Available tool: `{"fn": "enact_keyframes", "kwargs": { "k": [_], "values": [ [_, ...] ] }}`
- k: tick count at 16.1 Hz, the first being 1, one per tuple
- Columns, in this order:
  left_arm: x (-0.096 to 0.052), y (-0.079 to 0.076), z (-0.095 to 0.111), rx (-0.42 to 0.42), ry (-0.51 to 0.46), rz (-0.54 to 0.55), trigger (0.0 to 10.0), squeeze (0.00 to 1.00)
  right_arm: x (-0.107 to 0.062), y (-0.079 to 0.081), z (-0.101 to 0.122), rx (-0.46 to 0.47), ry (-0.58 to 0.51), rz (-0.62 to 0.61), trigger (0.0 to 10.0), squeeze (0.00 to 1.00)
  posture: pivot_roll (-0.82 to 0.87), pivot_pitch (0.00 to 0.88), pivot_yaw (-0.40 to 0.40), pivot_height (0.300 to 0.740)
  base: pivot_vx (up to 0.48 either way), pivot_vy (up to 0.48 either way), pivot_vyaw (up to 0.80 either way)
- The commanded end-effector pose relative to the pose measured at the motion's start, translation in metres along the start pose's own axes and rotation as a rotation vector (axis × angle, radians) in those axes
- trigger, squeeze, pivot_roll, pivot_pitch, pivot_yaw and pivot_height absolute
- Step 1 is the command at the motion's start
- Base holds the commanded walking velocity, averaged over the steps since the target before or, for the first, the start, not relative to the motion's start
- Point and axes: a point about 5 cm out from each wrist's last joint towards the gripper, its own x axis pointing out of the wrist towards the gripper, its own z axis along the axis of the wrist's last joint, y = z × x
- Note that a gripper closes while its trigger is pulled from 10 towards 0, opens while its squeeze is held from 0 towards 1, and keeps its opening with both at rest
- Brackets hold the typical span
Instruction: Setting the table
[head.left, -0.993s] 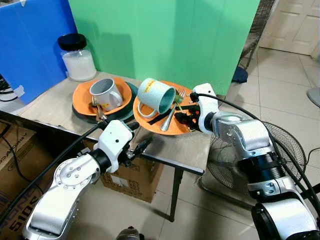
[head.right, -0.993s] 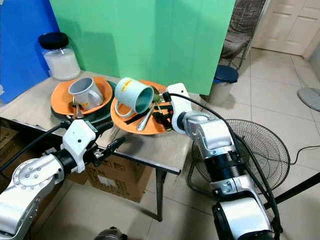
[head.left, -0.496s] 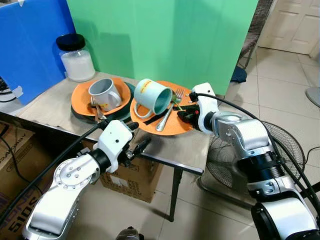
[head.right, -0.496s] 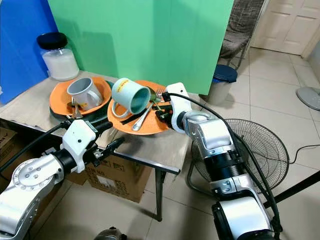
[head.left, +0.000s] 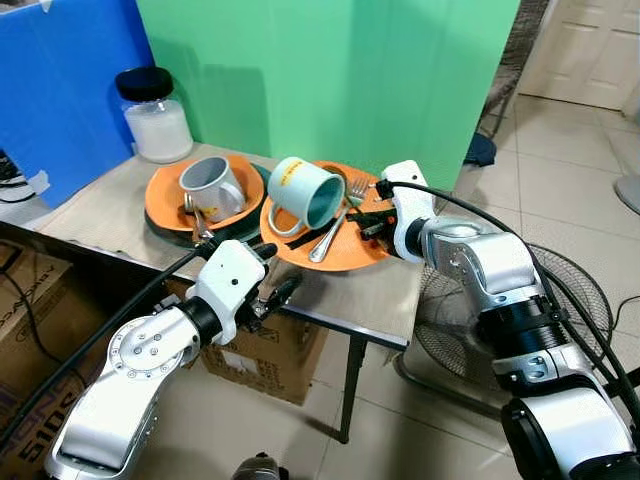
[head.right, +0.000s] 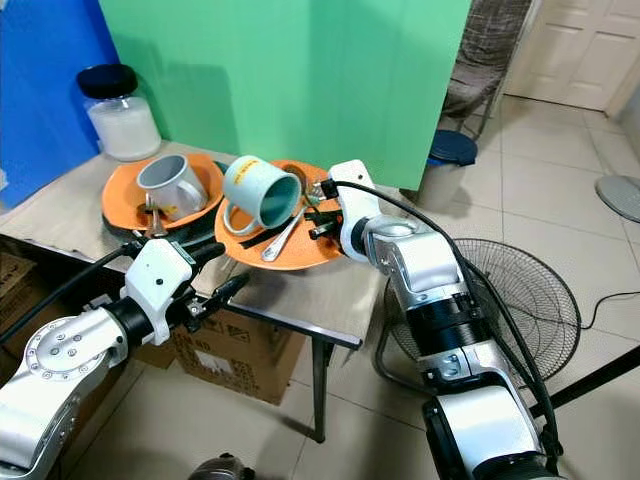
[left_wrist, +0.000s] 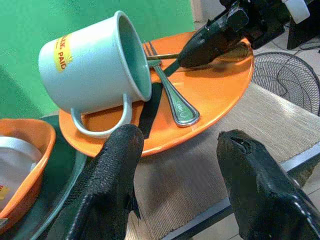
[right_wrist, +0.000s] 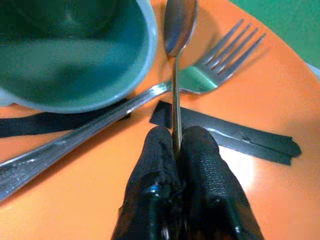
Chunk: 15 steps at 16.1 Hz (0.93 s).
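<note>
A: Head views first. What lies near the table edge?

B: The near orange plate (head.left: 352, 255) sits close to the table's (head.left: 385, 300) front edge, carrying a tipped pale green mug (head.left: 305, 192) and a fork (head.left: 335, 222). The right gripper (head.left: 368, 222) is over that plate's right side. A second orange plate (head.left: 165, 205) with a grey mug (head.left: 212, 185) sits just beside it, a jar (head.left: 155, 115) behind.

A: Left wrist view?

B: The left gripper (left_wrist: 177, 195) hovers at the front edge with its fingers spread wide, holding nothing; bare tabletop lies between them and the plate rim.

A: Right wrist view?

B: Its fingers (right_wrist: 200, 165) pinch a spoon (right_wrist: 176, 60) by the handle, bowl raised beside the mug's mouth, above the fork's tines.
</note>
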Motion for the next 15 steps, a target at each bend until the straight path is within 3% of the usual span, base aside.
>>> {"fn": "enact_keyframes", "kwargs": {
  "k": [1, 7, 10, 15],
  "values": [
    [0.001, 0.000, 0.003, 0.024, -0.008, -0.001, 10.0, 0.00, 0.001, -0.002, -0.001, -0.003, 0.021, -0.006, 1.6, 0.00, 0.22, 0.000, -0.007, 0.727, 0.000, 0.000, 0.00],
    [0.002, 0.000, 0.003, 0.028, -0.012, -0.005, 10.0, 0.00, -0.003, -0.011, 0.009, 0.022, -0.030, -0.034, 0.0, 0.00, 0.21, 0.000, -0.002, 0.727, 0.000, 0.000, 0.00],
    [0.003, 0.000, 0.004, 0.029, -0.016, -0.005, 10.0, 0.00, -0.006, -0.012, 0.012, 0.037, -0.067, -0.031, 0.0, 0.00, 0.21, 0.000, 0.000, 0.727, 0.000, 0.000, 0.00],
    [0.004, 0.001, 0.006, 0.015, -0.038, 0.004, 10.0, 0.00, -0.024, -0.020, 0.039, 0.141, -0.288, -0.050, 0.0, 0.00, 0.21, 0.000, 0.004, 0.727, 0.000, 0.000, 0.00]
  ]
}}
